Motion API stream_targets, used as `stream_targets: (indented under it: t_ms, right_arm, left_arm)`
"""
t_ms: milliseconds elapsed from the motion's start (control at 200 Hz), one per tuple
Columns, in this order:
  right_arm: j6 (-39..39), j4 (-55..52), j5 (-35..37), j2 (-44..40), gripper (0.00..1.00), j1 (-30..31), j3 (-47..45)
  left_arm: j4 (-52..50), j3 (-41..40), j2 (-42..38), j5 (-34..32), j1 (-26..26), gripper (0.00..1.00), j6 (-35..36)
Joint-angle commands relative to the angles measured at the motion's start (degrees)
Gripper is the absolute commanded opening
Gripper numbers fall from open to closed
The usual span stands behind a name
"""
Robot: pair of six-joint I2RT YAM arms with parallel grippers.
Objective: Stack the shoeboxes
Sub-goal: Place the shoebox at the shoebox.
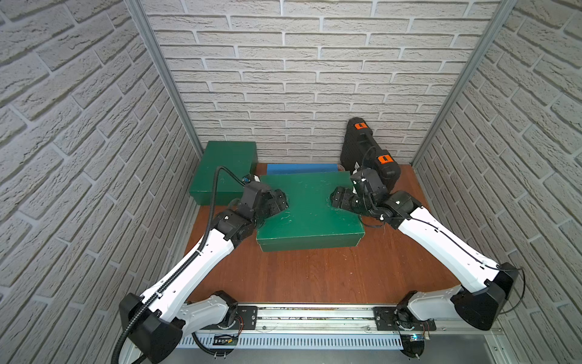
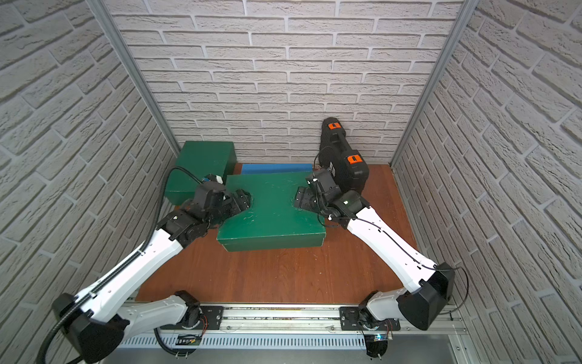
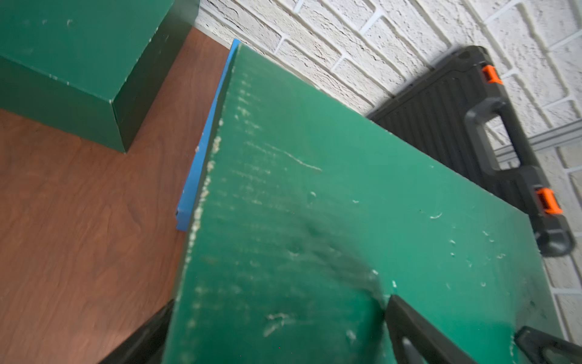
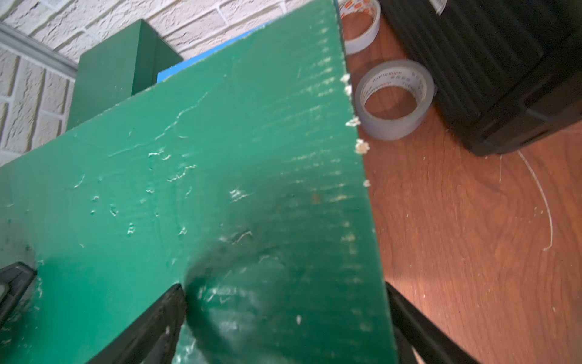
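A dark green shoebox with a scuffed lid hangs between both arms at mid table. My left gripper is shut on its left end and my right gripper on its right end. At each end one finger dents the lid and the other reaches past the edge. Behind and below it only a strip of the blue shoebox shows. A second green shoebox sits in the back left corner.
A black hard case with orange latches leans on the back wall at the right. Two tape rolls lie on the wooden table beside it. Brick walls close in the back and both sides.
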Motion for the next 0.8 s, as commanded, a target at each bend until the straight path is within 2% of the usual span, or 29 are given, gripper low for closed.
stream_targets:
  t_ms: [0,390,660,795]
  right_arm:
    - [-0.9,9.6,-10.3,4.2,0.92,1.3,4.8]
    - [-2.7,8.6,-15.0,17.0,0.92,-6.2,15.0]
    - [-3.3,11.0,-20.7,24.1,0.91,-10.8,18.3]
    - [-4.1,10.3,-21.0,26.3,0.91,-12.7,19.6]
  left_arm:
    - [12.4,5.5,3.5,13.3,-1.0,0.98,2.1]
    - [15.2,13.9,18.3,25.6,9.7,0.98,1.1]
    - [19.7,17.3,24.8,30.5,13.1,0.98,1.2]
    - [20.7,18.3,27.1,32.0,14.0,0.98,1.0]
